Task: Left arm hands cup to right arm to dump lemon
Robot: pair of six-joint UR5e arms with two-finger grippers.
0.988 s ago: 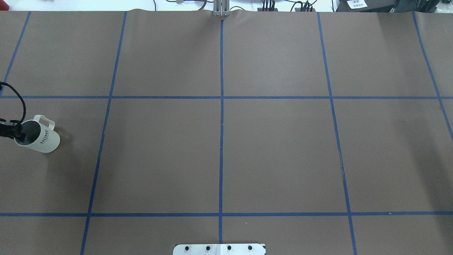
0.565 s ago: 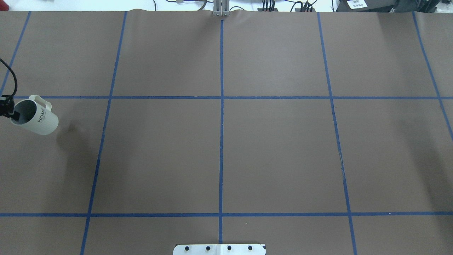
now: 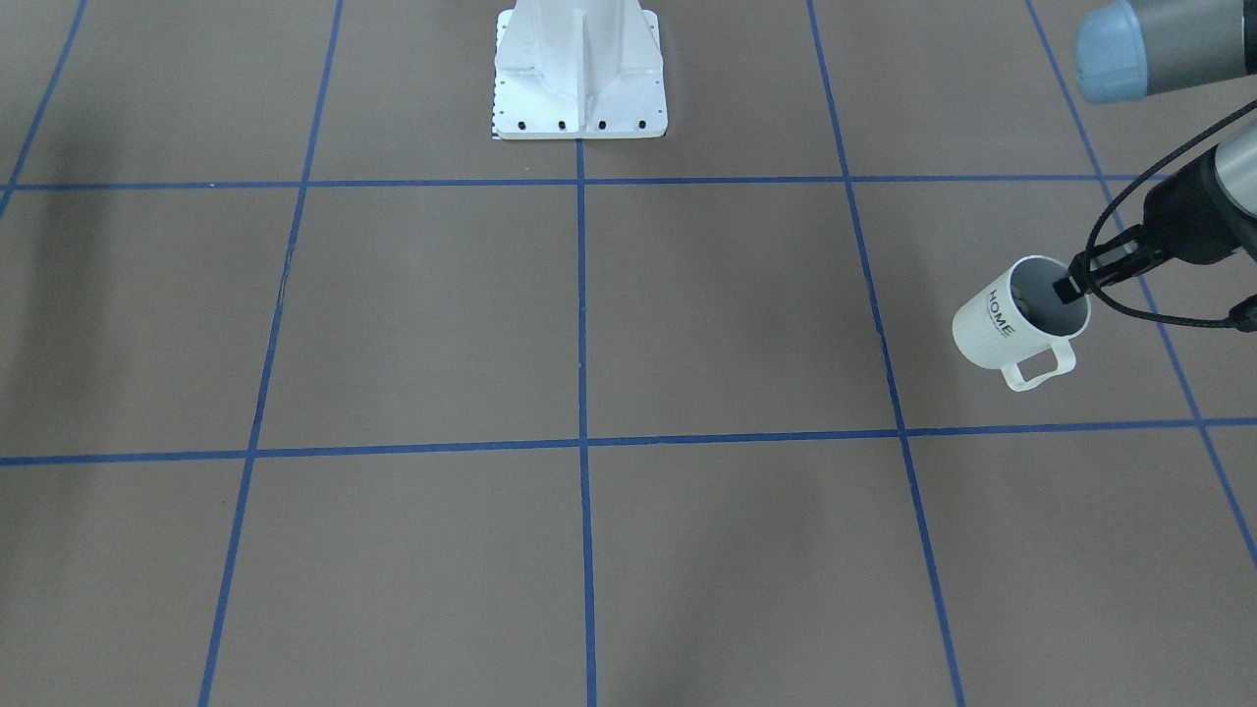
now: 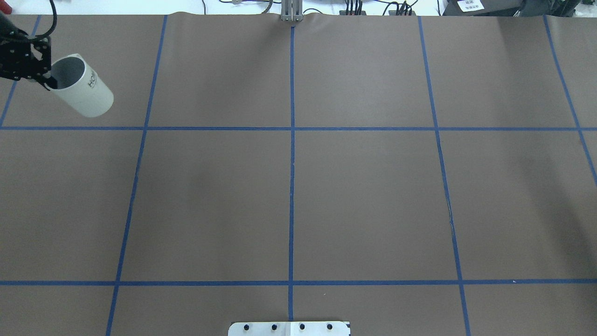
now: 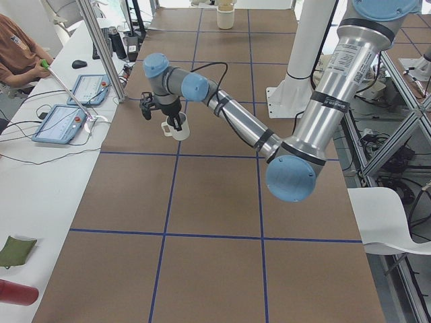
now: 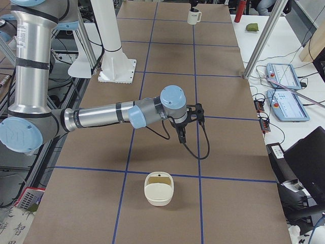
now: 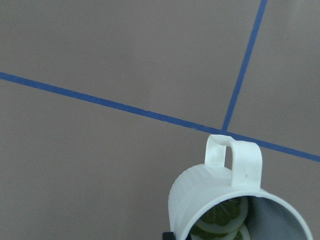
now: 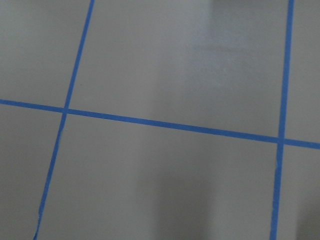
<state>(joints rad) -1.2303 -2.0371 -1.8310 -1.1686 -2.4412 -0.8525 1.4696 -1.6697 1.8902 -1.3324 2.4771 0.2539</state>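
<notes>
The white cup (image 4: pixel 86 95) with dark lettering hangs above the table's far-left part. My left gripper (image 4: pixel 46 80) is shut on its rim, one finger inside and one outside. The front view shows the cup (image 3: pixel 1010 326) with its loop handle pointing down and the left gripper (image 3: pixel 1067 288) at its mouth. In the left wrist view the yellow-green lemon (image 7: pixel 223 219) lies inside the cup (image 7: pixel 200 192). My right gripper (image 6: pixel 181 136) shows only in the right side view, pointing down over bare table; I cannot tell whether it is open or shut.
A cream container (image 6: pixel 159 189) stands on the table near the right end, small and far in the left side view (image 5: pixel 225 15). The white robot base (image 3: pixel 579 69) sits at mid-table. A seated person (image 5: pixel 17 50) and tablets (image 5: pixel 60 124) are at the side bench.
The left gripper has carried the cup up off the table and toward the far side. Its handle no longer shows from overhead.
</notes>
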